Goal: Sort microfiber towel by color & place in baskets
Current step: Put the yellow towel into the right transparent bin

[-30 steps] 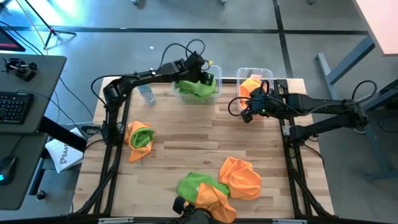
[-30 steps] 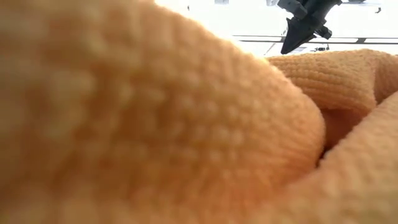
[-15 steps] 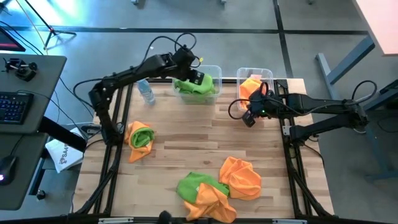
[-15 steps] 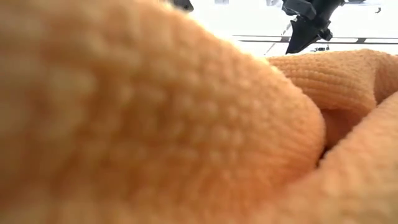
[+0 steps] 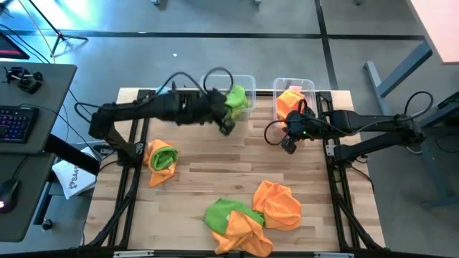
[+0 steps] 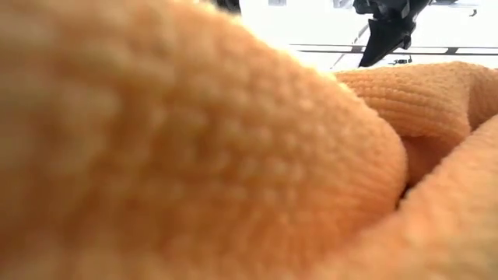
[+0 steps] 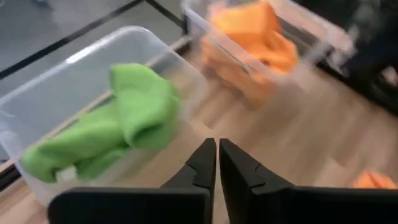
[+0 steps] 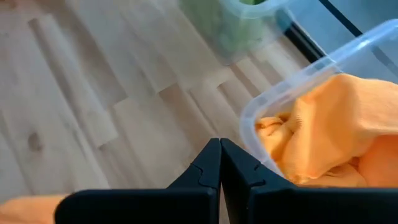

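The desk [image 5: 215,165] is pale wood with light and darker planks in stripes. At its far edge stand two clear, colourless tubs: the wider tub [image 5: 245,80] holds a bright green towel [image 5: 237,97], and the narrower tub [image 5: 304,84] holds an orange towel [image 5: 288,99]. On the left lies a towel bundle [image 5: 161,159] that is orange outside with green in its folds. At the near edge a green towel [image 5: 224,211] lies against an orange heap [image 5: 278,204]. Both arms are dark, almost black, and the fingers [image 7: 208,163] in both wrist views are black. The floor is grey with dark lines. The low view is filled with nubbly orange cloth [image 6: 194,155].
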Tool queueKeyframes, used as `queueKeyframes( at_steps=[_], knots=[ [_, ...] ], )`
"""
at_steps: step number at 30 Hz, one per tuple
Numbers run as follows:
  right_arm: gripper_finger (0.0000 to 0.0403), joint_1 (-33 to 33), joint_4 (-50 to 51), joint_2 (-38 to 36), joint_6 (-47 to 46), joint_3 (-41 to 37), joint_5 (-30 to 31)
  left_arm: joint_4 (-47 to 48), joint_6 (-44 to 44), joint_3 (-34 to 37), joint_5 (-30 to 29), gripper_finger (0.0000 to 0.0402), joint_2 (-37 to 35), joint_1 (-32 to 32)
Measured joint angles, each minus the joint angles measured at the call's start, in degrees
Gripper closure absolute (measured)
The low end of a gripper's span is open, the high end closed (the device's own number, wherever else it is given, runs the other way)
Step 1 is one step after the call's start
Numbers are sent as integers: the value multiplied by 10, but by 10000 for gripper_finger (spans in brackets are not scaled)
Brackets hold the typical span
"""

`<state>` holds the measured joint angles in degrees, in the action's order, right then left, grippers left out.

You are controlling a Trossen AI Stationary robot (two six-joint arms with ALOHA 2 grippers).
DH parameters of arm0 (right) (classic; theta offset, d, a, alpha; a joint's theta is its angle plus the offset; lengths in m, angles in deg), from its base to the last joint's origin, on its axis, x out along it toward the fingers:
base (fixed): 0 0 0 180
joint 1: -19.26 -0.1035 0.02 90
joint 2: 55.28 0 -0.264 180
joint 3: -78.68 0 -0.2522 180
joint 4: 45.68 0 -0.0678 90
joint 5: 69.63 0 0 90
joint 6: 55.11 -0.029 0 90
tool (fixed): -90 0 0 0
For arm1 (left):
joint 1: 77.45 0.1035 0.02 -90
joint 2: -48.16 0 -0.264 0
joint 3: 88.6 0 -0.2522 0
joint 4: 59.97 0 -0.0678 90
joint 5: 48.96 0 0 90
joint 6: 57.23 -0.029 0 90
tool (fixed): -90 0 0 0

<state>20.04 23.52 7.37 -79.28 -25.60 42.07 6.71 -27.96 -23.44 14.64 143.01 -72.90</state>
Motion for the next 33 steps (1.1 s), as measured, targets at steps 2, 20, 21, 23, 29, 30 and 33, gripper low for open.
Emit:
queueKeyframes(
  at_steps=[2,20,21,23,29,30,33],
  knots=[
    [403,-13,0,0,7,0,-6,17,-2,1,-7,400,0,-32],
    [403,-103,-6,0,-56,0,-82,-125,-97,203,56,401,-53,-168],
    [403,-103,-8,0,-56,0,-89,-142,-102,222,65,401,-68,-167],
    [403,-103,-17,0,-72,0,-95,-171,-106,260,78,401,-102,-167],
    [403,-125,-55,18,-108,0,-76,-233,-106,377,117,401,-220,-168],
    [403,-134,-63,25,-117,0,-66,-240,-106,395,126,401,-238,-168],
    [403,-158,-67,56,-162,3,-56,-245,-116,443,150,401,-294,-168]
  ],
)
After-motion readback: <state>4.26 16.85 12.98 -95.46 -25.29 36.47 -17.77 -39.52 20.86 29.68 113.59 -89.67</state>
